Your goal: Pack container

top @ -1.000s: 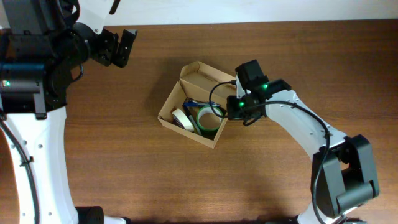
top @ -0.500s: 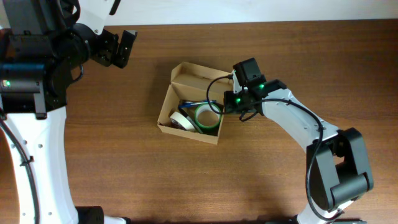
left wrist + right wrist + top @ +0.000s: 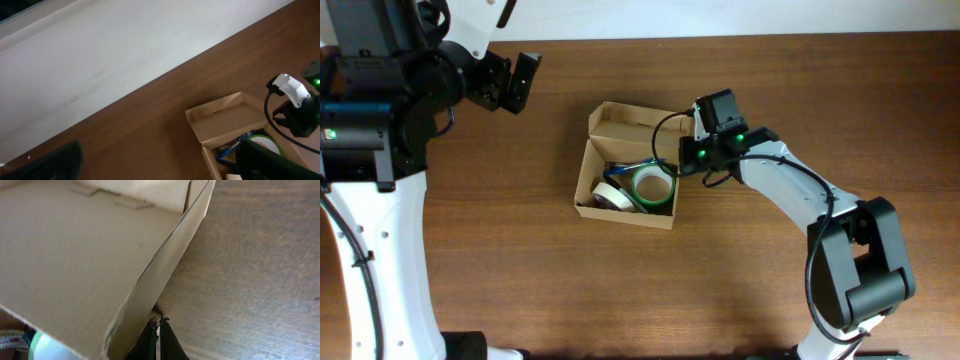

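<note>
The container [image 3: 582, 180] is a tan cardboard box in the middle of the table, lid flap [image 3: 632, 119] raised at its far side. Inside lie a green tape roll [image 3: 653, 187], a cream tape roll [image 3: 611, 196] and a blue pen [image 3: 632, 168]. My right gripper [image 3: 684, 158] is at the box's right edge. In the right wrist view its fingers [image 3: 159, 324] are pressed together on a thin cardboard edge where the flap [image 3: 85, 255] comes down. My left gripper [image 3: 515, 80] is open and empty, far up-left of the box. The left wrist view shows the box [image 3: 225, 117] ahead.
The pale wall edge [image 3: 125, 55] runs along the table's far side. Bare brown tabletop [image 3: 520, 270] surrounds the box. The right arm [image 3: 790, 185] reaches in from the lower right, with a black cable looping over the box's right corner.
The box has turned counterclockwise and now sits nearly square to the table. My right gripper moved toward the far side with its right edge. The left arm has not moved.
</note>
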`<state>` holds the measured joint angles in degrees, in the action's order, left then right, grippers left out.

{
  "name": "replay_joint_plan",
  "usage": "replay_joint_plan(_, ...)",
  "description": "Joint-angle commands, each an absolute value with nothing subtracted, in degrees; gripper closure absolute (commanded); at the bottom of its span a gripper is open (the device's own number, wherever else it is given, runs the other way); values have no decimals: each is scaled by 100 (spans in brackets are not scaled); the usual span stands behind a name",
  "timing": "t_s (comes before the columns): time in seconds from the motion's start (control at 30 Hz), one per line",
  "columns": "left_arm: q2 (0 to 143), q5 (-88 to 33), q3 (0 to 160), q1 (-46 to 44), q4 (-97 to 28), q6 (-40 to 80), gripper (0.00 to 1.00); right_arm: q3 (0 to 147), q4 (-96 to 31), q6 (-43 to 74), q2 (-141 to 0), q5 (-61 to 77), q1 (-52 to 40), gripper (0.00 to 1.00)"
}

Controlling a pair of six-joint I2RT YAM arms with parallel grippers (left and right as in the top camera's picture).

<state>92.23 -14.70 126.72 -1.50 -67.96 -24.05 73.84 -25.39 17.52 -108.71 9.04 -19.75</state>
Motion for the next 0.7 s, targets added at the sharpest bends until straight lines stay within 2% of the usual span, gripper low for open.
replay_joint_plan(0.0,9129,-1450,12691,-150,-6818,-2458,0,7373,-2438,1702,-10940,860,-1870,96)
replay_joint_plan(0.67,9129,-1450,12691,-150,-6908,-2458,0,7373,-1896,2029,-10940,1096,-1826,96)
